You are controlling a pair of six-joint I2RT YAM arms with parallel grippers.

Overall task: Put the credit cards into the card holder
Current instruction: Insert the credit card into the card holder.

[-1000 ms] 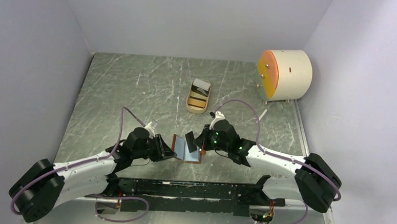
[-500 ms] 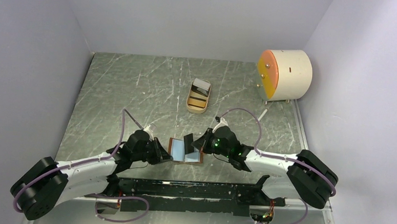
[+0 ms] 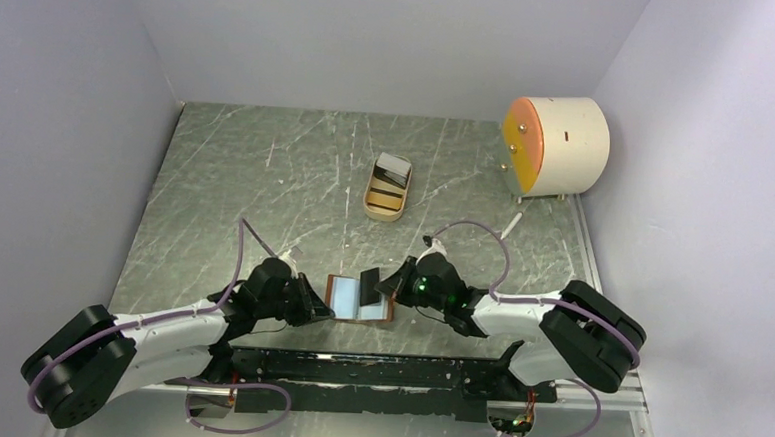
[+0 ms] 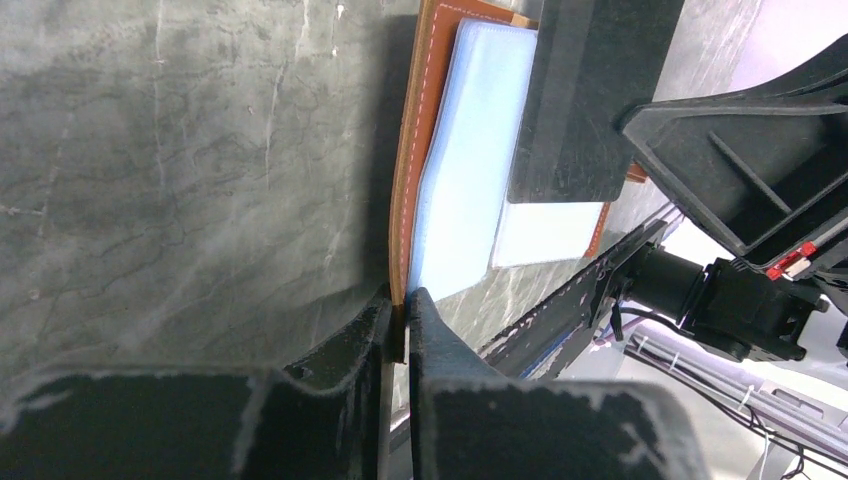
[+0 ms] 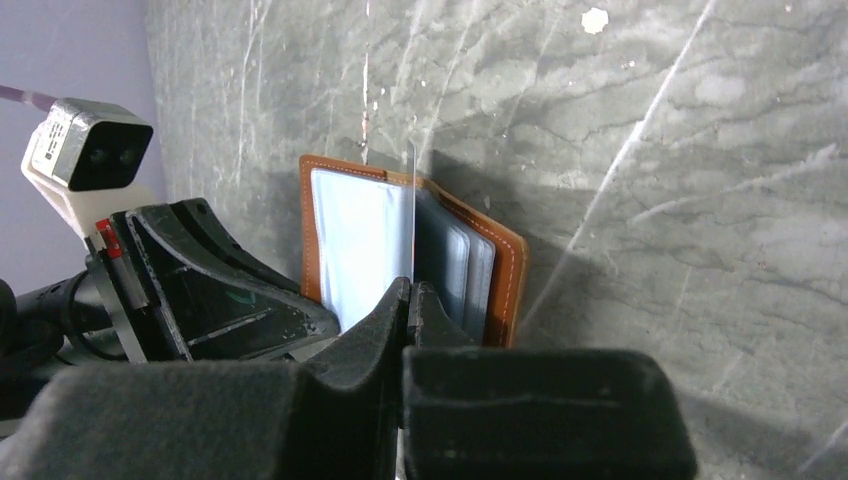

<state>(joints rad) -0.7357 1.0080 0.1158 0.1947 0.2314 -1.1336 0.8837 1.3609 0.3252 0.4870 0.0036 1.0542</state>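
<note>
The reddish-brown card holder (image 3: 360, 317) lies open on the table between my grippers, its pale blue sleeves up. My left gripper (image 3: 330, 309) is shut on the holder's leather edge (image 4: 403, 250), with its jaws pinching the rim (image 4: 400, 315). My right gripper (image 3: 380, 287) is shut on a dark grey credit card (image 3: 369, 281) and holds it upright over the holder's fold. In the right wrist view that card (image 5: 412, 215) is edge-on, standing between the pale left sleeve and the darker right sleeves of the holder (image 5: 512, 275). In the left wrist view the card (image 4: 590, 100) is a dark slab.
A tan oval tray (image 3: 384, 210) holding more cards (image 3: 394, 166) sits further back at the centre. A white cylinder with an orange face (image 3: 558, 145) stands at the back right. Grey walls enclose the table; a black rail runs along the near edge.
Both grippers and the open holder have shifted a little toward the near edge. The dark card has come lower over the holder's fold.
</note>
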